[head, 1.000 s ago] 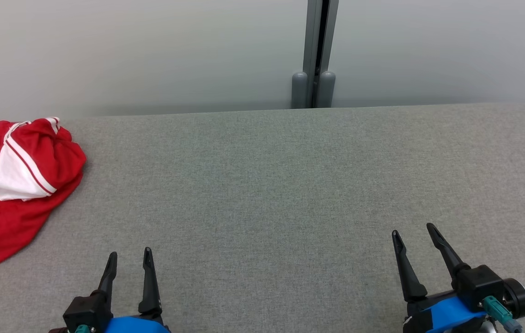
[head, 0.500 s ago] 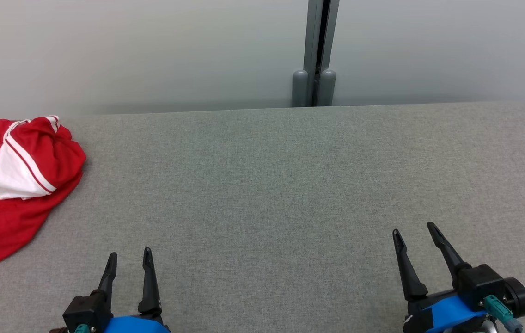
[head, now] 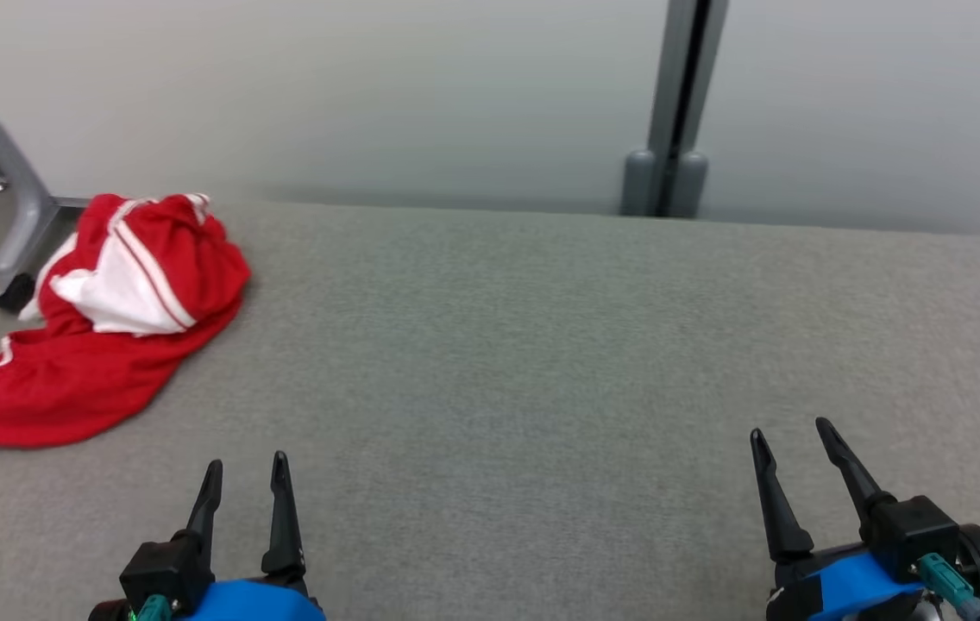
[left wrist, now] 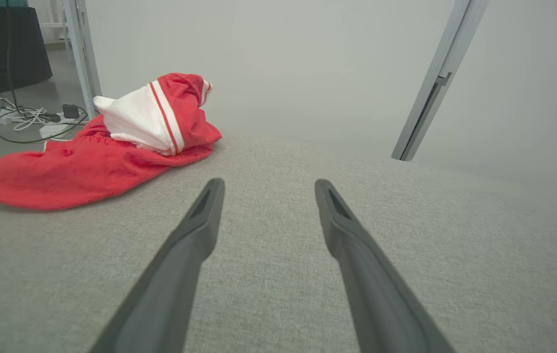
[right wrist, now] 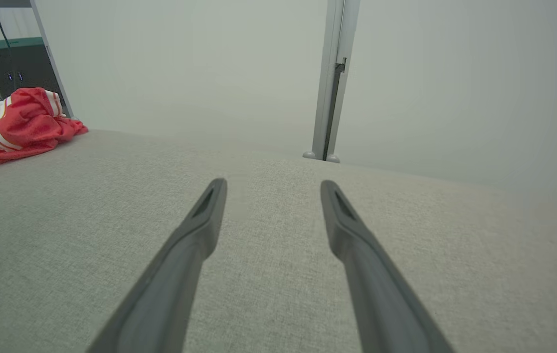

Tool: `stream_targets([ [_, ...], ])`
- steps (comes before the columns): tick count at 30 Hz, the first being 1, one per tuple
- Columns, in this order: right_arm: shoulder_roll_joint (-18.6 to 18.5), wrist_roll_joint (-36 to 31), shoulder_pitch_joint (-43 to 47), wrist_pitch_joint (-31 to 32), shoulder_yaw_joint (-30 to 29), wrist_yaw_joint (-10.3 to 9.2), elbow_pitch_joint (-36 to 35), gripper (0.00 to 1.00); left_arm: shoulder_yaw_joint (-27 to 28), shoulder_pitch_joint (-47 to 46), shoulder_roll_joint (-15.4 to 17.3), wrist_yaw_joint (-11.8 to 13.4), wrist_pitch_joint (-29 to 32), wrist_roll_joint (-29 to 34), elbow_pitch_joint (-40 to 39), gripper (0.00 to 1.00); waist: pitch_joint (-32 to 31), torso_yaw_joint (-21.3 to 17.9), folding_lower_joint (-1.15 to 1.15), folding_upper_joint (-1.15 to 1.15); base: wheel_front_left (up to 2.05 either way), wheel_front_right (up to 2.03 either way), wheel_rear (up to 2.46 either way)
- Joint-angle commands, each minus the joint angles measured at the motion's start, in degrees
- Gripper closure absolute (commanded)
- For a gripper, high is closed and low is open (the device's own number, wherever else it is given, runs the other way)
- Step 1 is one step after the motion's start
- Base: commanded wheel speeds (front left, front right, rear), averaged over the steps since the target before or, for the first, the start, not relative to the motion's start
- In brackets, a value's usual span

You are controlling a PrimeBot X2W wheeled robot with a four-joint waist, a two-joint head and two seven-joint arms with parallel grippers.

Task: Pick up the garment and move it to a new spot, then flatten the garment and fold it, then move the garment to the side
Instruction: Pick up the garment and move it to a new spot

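A crumpled red garment (head: 110, 345) with white panels and stripes lies bunched at the far left of the grey fabric table (head: 542, 345). In the left wrist view the garment (left wrist: 112, 152) sits ahead and to the left of the fingers; the right wrist view has the garment (right wrist: 13, 127) far off at the left edge. My left gripper (head: 246, 464) stands open at the lower left, well short of the cloth, nothing between its fingers. At the lower right my right gripper (head: 790, 428) is open and empty as well.
A pale wall with a grey vertical post (head: 671, 112) runs behind the table. A grey metal frame leg with a castor (head: 11, 233) stands beyond the table's left end. Cables and a power strip (left wrist: 38, 122) lie on the floor there.
The head camera has turned left, so the whole picture shifted right and the garment now shows in full. Both grippers stay open and are moving.
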Motion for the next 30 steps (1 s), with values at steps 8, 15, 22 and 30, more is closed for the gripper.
stream_targets([
  [8,-0.22,0.09,0.86,-0.32,0.96,0.0,-0.11,0.0,1.15,0.82,0.08,0.69,-0.27,-0.46,-0.6,0.0,0.61,12.39,0.0,0.0,0.0,0.0,0.0],
  [15,-0.2,0.25,1.1,-0.32,1.95,0.0,0.36,0.0,1.84,2.15,0.08,1.37,-0.27,-0.81,-1.54,0.0,0.24,19.41,0.0,0.0,0.0,0.0,0.0],
  [22,-0.22,0.68,1.36,-0.32,3.13,0.0,0.89,0.0,2.84,3.26,0.2,1.15,-0.27,-0.98,-1.79,0.0,-0.76,22.21,0.0,0.0,0.0,0.0,0.0],
  [30,-0.23,0.26,-0.15,-0.32,4.51,0.0,0.02,0.0,7.34,3.53,0.21,2.84,-0.27,-1.81,-5.59,0.0,0.25,19.83,0.0,0.0,0.0,0.0,0.0],
])
